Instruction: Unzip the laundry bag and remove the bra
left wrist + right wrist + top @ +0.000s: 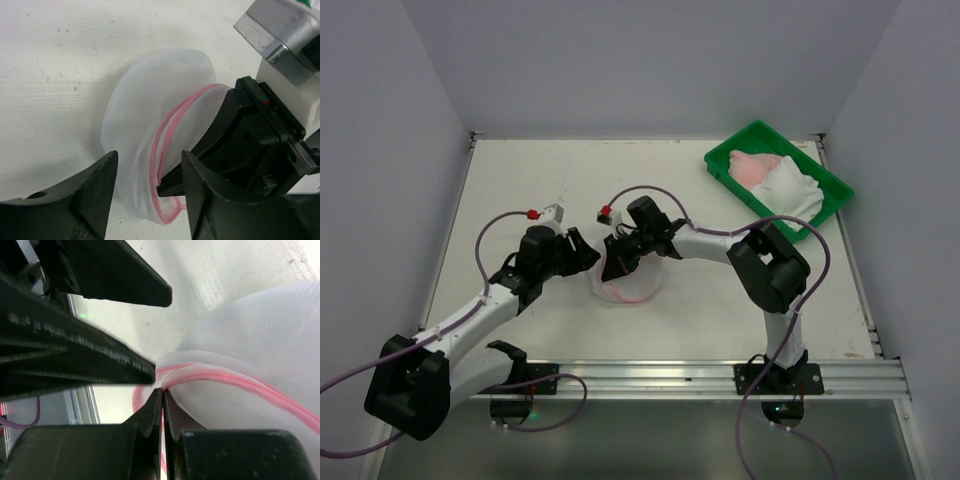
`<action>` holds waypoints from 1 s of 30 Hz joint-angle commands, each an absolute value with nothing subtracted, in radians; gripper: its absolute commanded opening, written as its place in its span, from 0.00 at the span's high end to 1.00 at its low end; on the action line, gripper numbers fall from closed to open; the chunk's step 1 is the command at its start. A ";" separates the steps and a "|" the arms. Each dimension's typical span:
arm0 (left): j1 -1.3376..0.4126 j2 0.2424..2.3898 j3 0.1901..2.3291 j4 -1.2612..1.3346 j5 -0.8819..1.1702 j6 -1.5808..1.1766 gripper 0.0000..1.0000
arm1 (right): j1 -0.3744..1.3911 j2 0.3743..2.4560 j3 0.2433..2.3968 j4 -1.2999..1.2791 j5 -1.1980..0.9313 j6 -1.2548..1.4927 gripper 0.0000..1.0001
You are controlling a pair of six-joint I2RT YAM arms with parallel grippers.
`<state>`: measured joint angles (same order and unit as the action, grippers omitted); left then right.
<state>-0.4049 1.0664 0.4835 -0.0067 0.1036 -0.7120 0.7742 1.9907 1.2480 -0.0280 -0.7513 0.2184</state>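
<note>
The laundry bag [626, 287], white mesh with pink zip trim, lies on the table between both grippers. In the left wrist view the laundry bag [145, 120] bulges between my left gripper's [147, 200] spread fingers, which stand open on either side of its near edge and hold nothing. My right gripper [163, 392] is shut, pinching the pink zip trim [235, 380] at the rim of the laundry bag [260, 335]. Its fingertips [172, 187] show in the left wrist view against the trim. From above, the left gripper [582, 256] and right gripper [617, 264] nearly meet. The bra is hidden.
A green plastic tray [725, 165] holding white and pink cloth [780, 178] stands at the back right. The left gripper's fingers [115, 270] crowd the top left of the right wrist view. A metal rail [700, 375] runs along the table's near edge.
</note>
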 commanded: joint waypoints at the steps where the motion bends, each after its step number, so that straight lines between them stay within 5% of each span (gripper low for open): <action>1: -0.373 1.060 0.522 -0.038 0.040 -0.664 0.45 | 0.776 1.950 1.249 -0.030 -0.761 0.181 1.00; 14: -0.314 1.416 0.620 0.153 0.214 -0.586 0.54 | 0.776 1.893 1.250 -0.061 -0.753 0.152 1.00; 17: -0.313 1.485 0.618 0.192 0.255 -0.597 0.63 | 0.776 1.882 1.255 -0.071 -0.753 0.149 1.00; 21: -0.314 1.517 0.597 0.221 0.273 -0.600 0.98 | 0.776 1.870 1.261 -0.061 -0.768 0.163 1.00; 30: -0.316 1.520 0.538 0.327 0.350 -0.679 1.00 | 0.775 2.032 1.339 -0.083 -0.845 0.196 1.00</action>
